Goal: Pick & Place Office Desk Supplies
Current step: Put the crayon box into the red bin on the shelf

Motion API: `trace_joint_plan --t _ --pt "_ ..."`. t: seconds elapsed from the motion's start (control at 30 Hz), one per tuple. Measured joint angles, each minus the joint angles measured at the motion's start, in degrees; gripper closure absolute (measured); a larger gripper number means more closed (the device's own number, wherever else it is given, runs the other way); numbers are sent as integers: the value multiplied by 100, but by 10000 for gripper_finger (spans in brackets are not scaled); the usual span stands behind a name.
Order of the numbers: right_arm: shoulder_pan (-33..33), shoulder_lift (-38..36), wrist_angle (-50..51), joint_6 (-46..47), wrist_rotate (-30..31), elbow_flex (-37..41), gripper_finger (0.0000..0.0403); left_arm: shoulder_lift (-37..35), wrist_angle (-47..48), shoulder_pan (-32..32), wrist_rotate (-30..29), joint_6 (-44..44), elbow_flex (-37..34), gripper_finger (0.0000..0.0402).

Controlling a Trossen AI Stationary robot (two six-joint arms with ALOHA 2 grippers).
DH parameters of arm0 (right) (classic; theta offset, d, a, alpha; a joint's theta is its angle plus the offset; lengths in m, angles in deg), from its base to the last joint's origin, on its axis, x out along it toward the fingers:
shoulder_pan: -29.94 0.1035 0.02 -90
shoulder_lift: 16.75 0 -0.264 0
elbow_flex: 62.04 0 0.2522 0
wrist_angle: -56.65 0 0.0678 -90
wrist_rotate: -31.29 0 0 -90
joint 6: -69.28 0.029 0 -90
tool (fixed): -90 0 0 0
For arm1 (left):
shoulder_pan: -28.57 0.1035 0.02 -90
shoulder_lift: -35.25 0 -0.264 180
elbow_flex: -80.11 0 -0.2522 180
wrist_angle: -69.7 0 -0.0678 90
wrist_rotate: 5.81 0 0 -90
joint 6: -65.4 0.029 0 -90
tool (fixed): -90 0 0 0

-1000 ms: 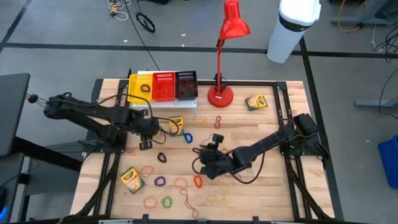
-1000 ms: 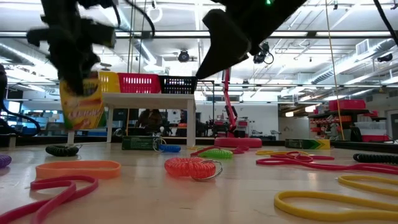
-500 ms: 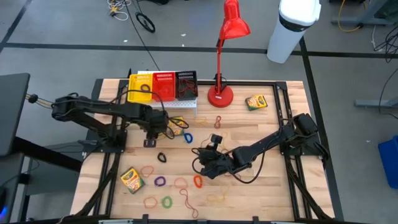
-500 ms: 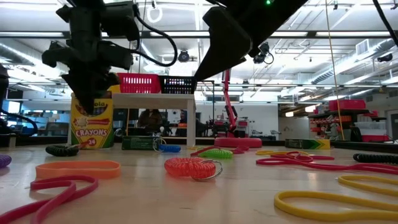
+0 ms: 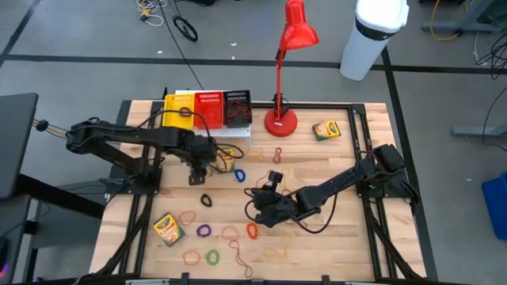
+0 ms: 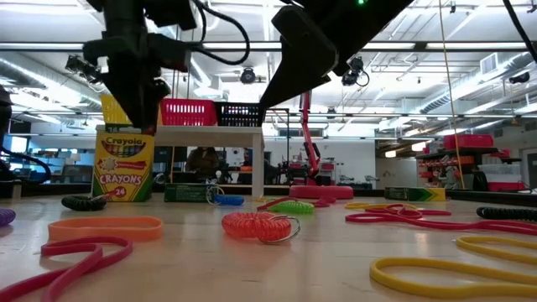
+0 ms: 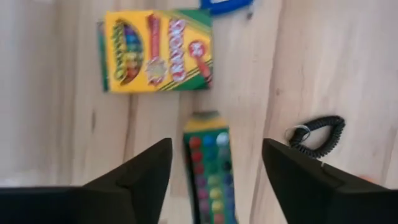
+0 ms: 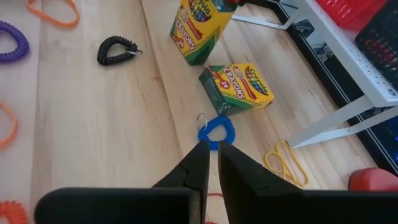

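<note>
Crayon box (image 6: 122,164) stands upright on the table directly beneath the left gripper (image 7: 214,180), its jaws spread and released. Right gripper (image 8: 210,163), clenched empty, hovers near a blue coil band (image 8: 217,132). Most bands and boxes remain scattered, unsorted.

We see a pale, wood-grained bench (image 5: 348,237) carrying bright things. The upright crayon box (image 6: 122,165) is yellow and green, with red "CRAYONS" lettering and a row of multicoloured crayon tips printed on its face; the flat crayon box (image 8: 237,87) beside it repeats the same yellow-and-green pattern. Nearby lie a blue coil loop (image 8: 217,132), a black coil loop (image 8: 117,51) and a purple coil loop (image 8: 13,45). In the low view an orange-red coil (image 6: 256,225) sits among pink (image 6: 71,256) and yellow bands (image 6: 453,273). Three bins run yellow (image 5: 179,110), red (image 5: 208,108) and black (image 5: 237,108) on a white perforated rack (image 5: 226,134), beside a red desk lamp (image 5: 285,67). Both arms are dark.
</note>
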Motion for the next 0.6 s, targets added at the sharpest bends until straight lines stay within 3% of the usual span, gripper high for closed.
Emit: trace_joint_plan --t 0.27,0.6 --pt "-2 0 -4 -39 -149 0 359 0 316 -173 -318 -715 7 123" --pt "-2 0 -7 -100 -149 -2 358 251 306 -208 -595 -688 -2 178"
